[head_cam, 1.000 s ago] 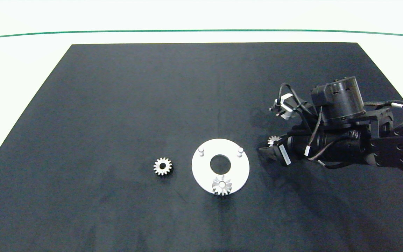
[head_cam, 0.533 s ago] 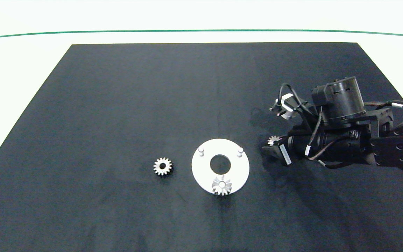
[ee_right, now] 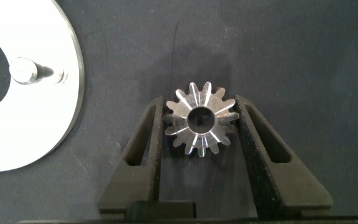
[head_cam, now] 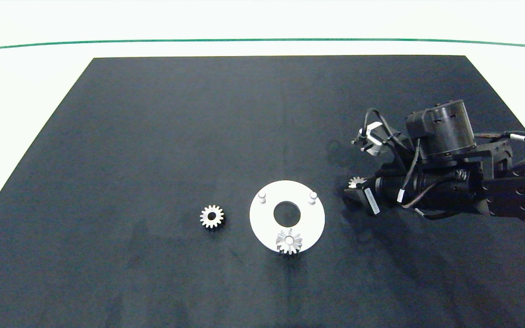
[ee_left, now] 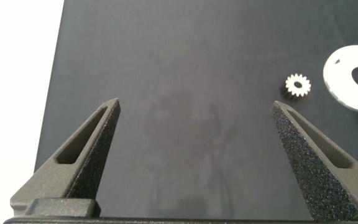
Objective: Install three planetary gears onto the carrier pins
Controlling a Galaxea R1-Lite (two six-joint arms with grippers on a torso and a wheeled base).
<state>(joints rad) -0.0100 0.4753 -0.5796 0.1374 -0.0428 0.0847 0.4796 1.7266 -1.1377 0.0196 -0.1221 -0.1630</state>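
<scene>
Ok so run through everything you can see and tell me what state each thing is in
Gear on the disc: seated on the near pin.
Gear on the mat: lying flat, loose, left of the disc.
Third gear: flat on the mat, between the right gripper's fingers.
White disc: two far pins bare.
Right gripper: shut on the third gear.
Left gripper: open, holding nothing, above the mat.
</scene>
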